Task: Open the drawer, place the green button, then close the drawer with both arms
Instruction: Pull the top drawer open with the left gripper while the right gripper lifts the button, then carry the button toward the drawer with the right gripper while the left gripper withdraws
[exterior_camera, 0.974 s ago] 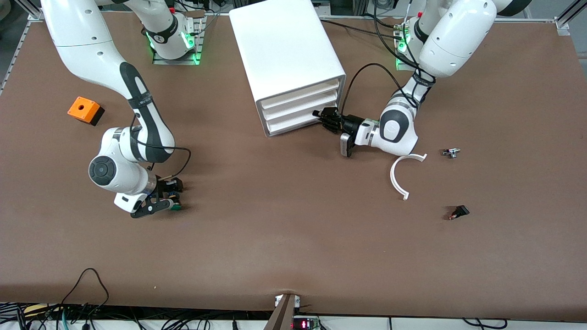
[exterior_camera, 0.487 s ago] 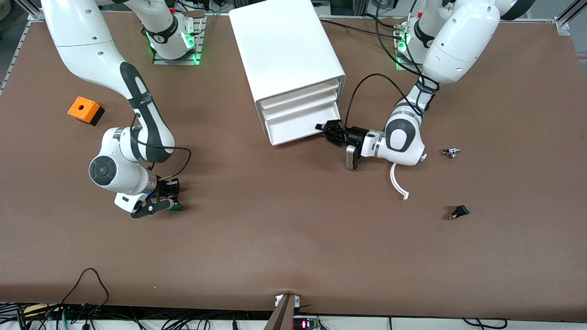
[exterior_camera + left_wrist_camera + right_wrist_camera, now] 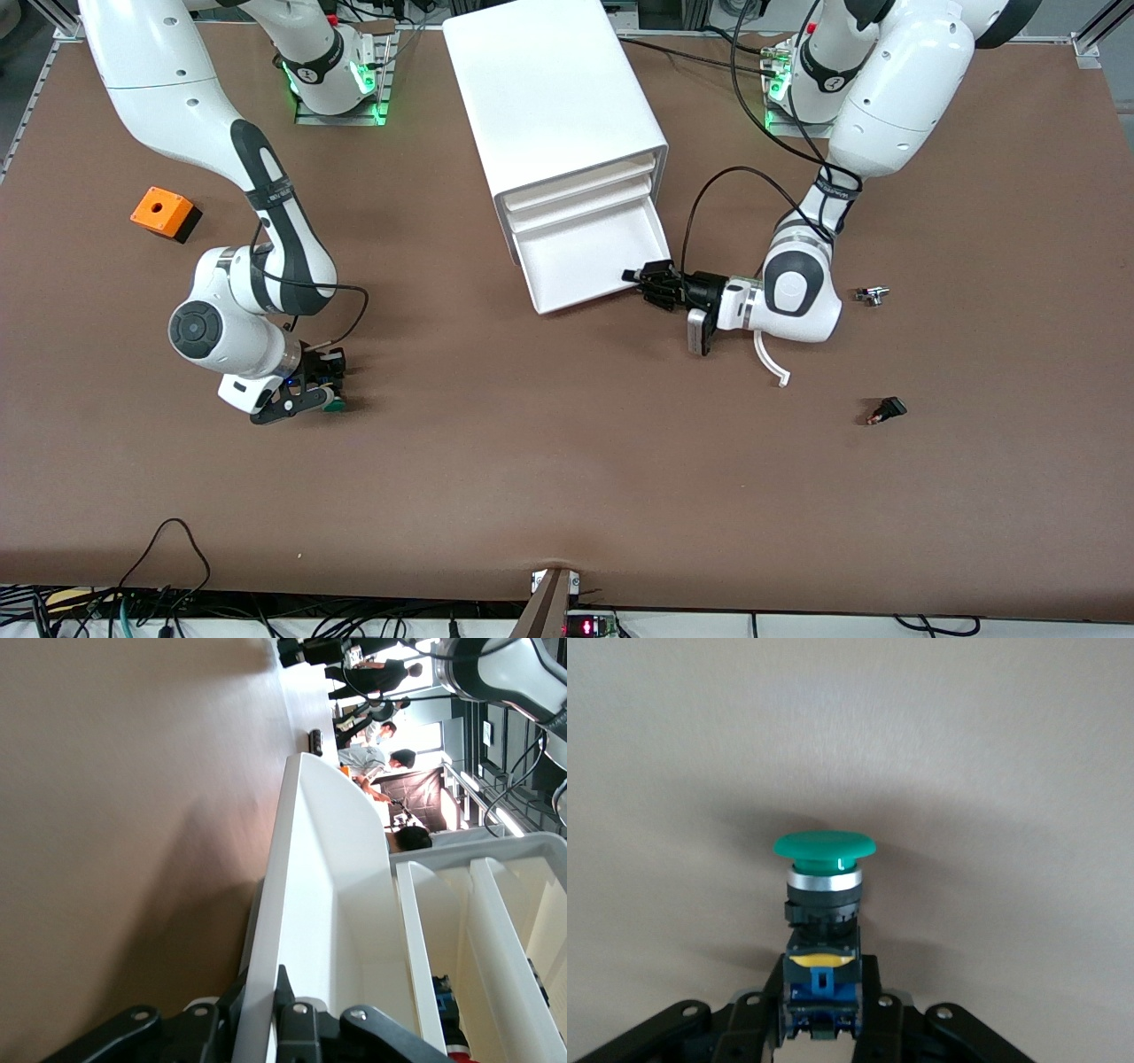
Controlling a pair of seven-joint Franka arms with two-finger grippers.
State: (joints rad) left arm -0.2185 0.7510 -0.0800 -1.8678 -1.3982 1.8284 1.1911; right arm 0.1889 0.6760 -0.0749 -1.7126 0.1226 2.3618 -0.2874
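**A:** You have the left gripper (image 3: 640, 276) clamped on the front lip of the drawer (image 3: 589, 263), the bottom one of three in the white cabinet (image 3: 554, 97). The drawer stands pulled out toward the front camera, and its tray looks bare.

**B:** And your right gripper (image 3: 330, 383)?

**A:** It is low at the table (image 3: 567, 461), toward the right arm's end, with its fingers (image 3: 873, 992) pressed together on the blue rear block of the button (image 3: 824, 895). The green cap points away from the wrist. I cannot tell whether the button touches the table or hangs just above it.

**B:** Any writing you can read?

**A:** None on the button or the cabinet. There is lettering on the right arm's black band, too small to make out.

**B:** What else lies about?

**A:** An orange box (image 3: 162, 213) with a hole sits near the right arm. Near the left arm lie a white curved piece (image 3: 771, 359), a small metal part (image 3: 873, 295) and a small dark block (image 3: 887, 410), all apart from each other.
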